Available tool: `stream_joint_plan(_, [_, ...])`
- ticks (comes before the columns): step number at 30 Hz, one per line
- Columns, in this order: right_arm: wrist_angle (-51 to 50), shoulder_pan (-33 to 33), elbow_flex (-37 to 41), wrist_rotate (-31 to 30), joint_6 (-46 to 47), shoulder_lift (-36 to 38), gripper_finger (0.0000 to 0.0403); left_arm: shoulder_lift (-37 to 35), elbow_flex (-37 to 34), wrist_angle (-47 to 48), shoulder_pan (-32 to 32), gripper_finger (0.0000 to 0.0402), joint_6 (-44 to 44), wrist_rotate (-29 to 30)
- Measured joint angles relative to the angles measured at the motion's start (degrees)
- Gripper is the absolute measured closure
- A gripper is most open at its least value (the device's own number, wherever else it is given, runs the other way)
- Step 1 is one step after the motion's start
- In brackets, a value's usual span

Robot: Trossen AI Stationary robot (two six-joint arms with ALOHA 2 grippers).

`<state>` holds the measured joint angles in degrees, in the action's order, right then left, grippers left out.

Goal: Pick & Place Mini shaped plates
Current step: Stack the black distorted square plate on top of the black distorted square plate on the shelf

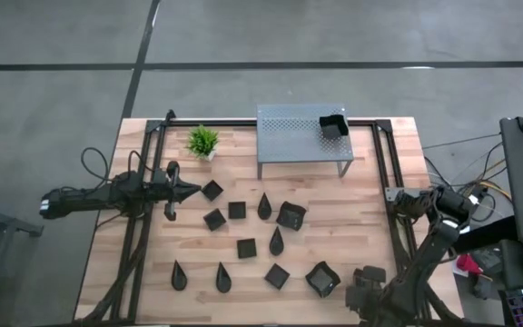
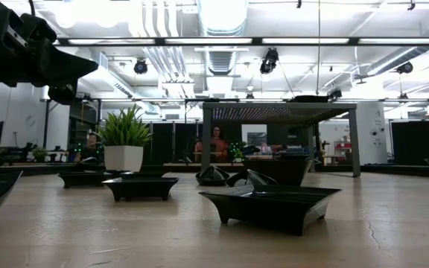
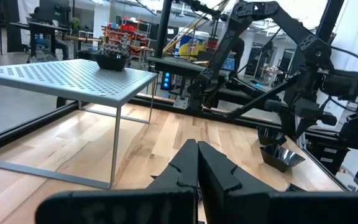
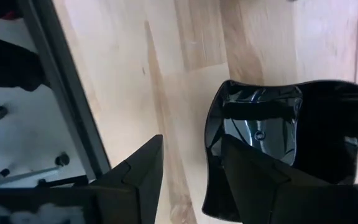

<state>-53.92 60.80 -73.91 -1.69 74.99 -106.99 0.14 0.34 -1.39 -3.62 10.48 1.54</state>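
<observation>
Mini shaped plates [image 1: 246, 247] of glossy black plastic, some flat squares, some teardrops, some deeper squares with flared, raised rims, lie scattered over the pale wood-plank table [image 1: 143, 282]. One more deep black plate [image 1: 333, 125] sits on the grey perforated metal shelf [image 1: 289, 132] at the table's far side, next to a small green potted plant [image 1: 203, 141].

The right tool [image 4: 188, 168] hangs at the table's near right corner, close to the black frame rail [image 4: 67, 93] along the edge, its two dark fingers parted. One finger stands over bare wood, the other over the rim of a deep, shiny square plate [image 4: 291, 143]; whether it touches cannot be told. Bare planks lie open beyond that plate.

The left tool [image 1: 182, 191] is clenched with nothing between its fingers, held above the table's left side. A small square plate [image 1: 212, 190] lies just beside its tip; the other plates spread beyond it towards the right arm.
</observation>
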Motion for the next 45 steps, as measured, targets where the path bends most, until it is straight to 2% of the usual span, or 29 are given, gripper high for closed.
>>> stream_joint_plan(8, [-1.55, -0.04, 1.02, 0.15, 0.1, -0.38, 0.0265, 0.0, 0.0, 0.0, 0.0, 0.0396, 0.0, -0.02])
stream_joint_plan(17, [-1.08, -0.07, 2.41, 1.58, -0.01, -0.38, 0.0308, 0.02, 0.0, 0.0, 0.04, 0.0396, 0.0, 0.0])
stream_joint_plan(26, [-1.15, -0.45, 2.97, 4.75, -1.06, -0.34, 0.0387, 0.0, 0.0, -0.02, 0.04, 0.0396, 0.0, 0.0])
stream_joint_plan(30, [-2.26, -0.63, 2.64, 5.18, -3.08, 0.26, 0.0393, 0.0, 0.0, -0.02, 0.02, 0.0396, 0.0, -0.01])
stream_joint_plan(40, [-15.37, -2.43, -1.94, 4.35, -9.45, 4.18, 0.0395, 0.0, 0.0, -0.02, 0.0, 0.0396, 0.01, -0.01])
stream_joint_plan(45, [-20.97, -3.98, -3.62, 1.55, -12.99, 6.94, 0.0395, 0.01, 0.0, -0.01, -0.02, 0.0396, 0.0, 0.0])
